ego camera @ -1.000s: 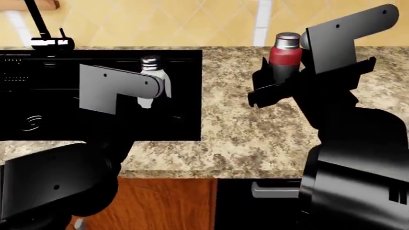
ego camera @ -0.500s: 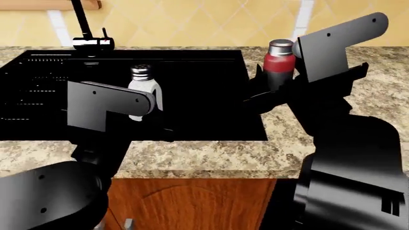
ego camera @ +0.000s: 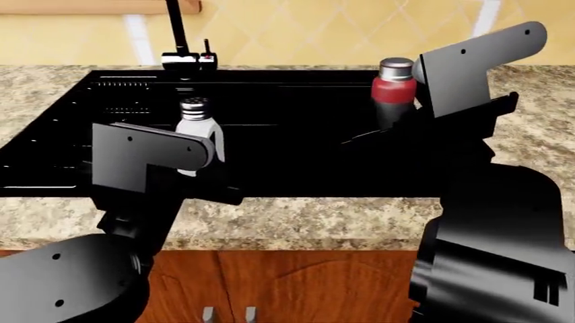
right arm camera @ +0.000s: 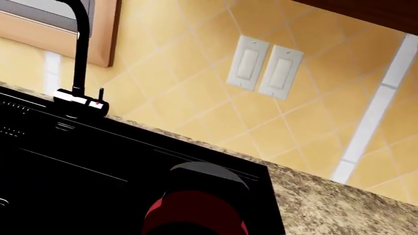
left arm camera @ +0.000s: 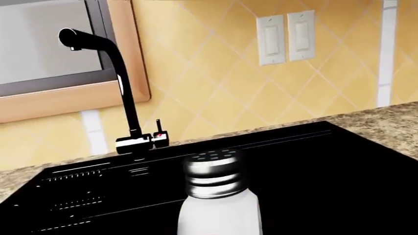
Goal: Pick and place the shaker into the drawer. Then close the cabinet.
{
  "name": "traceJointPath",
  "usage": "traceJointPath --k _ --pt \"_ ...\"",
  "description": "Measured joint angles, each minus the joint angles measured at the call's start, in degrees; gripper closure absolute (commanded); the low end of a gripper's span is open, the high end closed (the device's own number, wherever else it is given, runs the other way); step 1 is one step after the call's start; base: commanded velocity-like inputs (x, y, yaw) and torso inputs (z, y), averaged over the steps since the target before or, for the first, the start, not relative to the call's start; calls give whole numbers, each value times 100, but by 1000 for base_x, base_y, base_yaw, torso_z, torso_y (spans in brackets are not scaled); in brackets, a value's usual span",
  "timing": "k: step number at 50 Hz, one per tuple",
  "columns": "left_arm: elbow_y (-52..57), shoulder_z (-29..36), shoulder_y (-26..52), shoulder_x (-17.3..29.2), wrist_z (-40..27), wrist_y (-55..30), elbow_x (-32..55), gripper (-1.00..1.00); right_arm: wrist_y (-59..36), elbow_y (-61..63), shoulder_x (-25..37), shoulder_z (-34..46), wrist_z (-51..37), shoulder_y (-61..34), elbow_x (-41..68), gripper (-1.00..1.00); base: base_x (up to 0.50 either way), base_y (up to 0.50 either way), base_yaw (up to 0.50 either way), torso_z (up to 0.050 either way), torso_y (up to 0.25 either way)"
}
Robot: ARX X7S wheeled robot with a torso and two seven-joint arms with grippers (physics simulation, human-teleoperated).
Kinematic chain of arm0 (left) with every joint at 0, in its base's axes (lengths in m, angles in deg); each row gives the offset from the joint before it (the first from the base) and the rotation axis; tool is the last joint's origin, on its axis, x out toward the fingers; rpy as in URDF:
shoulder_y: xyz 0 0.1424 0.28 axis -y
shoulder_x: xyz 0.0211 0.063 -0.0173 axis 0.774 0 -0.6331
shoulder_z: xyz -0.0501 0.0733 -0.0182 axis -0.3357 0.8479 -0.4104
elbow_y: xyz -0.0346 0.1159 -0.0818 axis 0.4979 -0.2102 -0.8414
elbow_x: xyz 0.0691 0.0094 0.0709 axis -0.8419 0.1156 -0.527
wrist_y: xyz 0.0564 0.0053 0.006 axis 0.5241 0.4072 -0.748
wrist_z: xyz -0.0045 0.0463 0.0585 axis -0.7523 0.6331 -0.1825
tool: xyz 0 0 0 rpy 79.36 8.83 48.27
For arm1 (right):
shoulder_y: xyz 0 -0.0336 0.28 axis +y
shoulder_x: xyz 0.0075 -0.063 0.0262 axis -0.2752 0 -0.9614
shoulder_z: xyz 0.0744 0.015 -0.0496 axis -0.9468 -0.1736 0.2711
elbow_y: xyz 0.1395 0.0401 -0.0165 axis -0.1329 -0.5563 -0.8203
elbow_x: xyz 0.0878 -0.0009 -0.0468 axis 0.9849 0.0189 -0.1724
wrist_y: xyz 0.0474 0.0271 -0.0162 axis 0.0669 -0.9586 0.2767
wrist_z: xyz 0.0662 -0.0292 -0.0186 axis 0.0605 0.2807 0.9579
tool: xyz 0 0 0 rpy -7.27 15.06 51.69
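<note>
A white shaker (ego camera: 196, 126) with a perforated metal cap is held in my left gripper (ego camera: 205, 151), above the black sink (ego camera: 287, 141). In the left wrist view the shaker (left arm camera: 216, 196) fills the lower middle and hides the jaws. My right gripper (ego camera: 386, 124) is shut on a red bottle (ego camera: 394, 91) with a silver cap, over the sink's right part. That bottle also shows close up in the right wrist view (right arm camera: 196, 210). The drawer is out of view.
A black faucet (ego camera: 180, 40) stands at the sink's back edge. Speckled granite countertop (ego camera: 297, 222) surrounds the sink. Below it are arched wooden double doors (ego camera: 297, 282) with steel handles (ego camera: 209, 313). The tiled wall carries two light switches (left arm camera: 287, 36).
The whole view has shifted: sink and faucet slid rightward in the head view, and the double doors came into view below. Both grippers kept hold of their items in the same pose.
</note>
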Motion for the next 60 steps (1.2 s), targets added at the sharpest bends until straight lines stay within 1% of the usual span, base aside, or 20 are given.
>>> traceJointPath --k 14,60 --pt "20 9 -70 25 -4 27 -28 100 -17 15 -16 18 54 27 -92 100 -55 500 0 1 0" --pt "50 79 -165 20 8 32 -107 100 9 -19 -99 114 311 101 -388 100 -134 500 0 0 0"
